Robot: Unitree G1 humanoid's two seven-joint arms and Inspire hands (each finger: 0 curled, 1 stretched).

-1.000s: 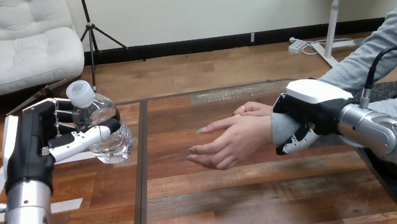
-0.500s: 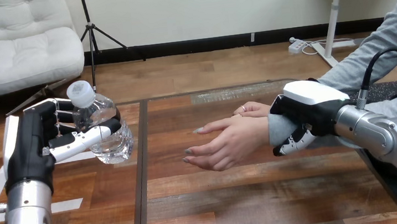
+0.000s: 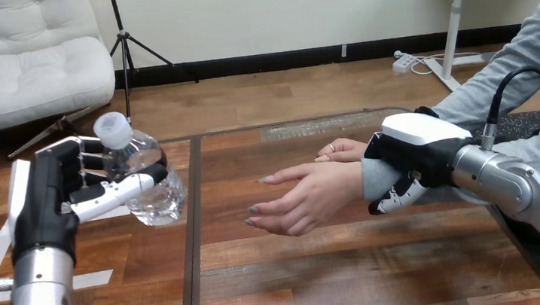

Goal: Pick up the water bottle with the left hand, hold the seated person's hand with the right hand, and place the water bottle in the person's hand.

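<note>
A clear water bottle (image 3: 147,179) with a white cap is lifted above the table's left part, tilted a little, with my left hand (image 3: 48,195) shut on it, fingers behind and thumb across its front. To the right, the person's hand (image 3: 305,194) is stretched out palm sideways over the table's middle, fingers pointing left toward the bottle. My right hand (image 3: 415,154) is shut on the person's wrist at the grey sleeve, its fingers curled under it. A second hand of the person (image 3: 342,149) rests on the table just behind.
The wooden table (image 3: 324,268) has a dark seam running front to back below the bottle. White tape strips (image 3: 91,279) lie on its left part. The person's grey-sleeved arm (image 3: 515,66) comes in from the upper right.
My right hand has drawn the person's wrist and hand slightly left. The left hand with the bottle has barely moved.
</note>
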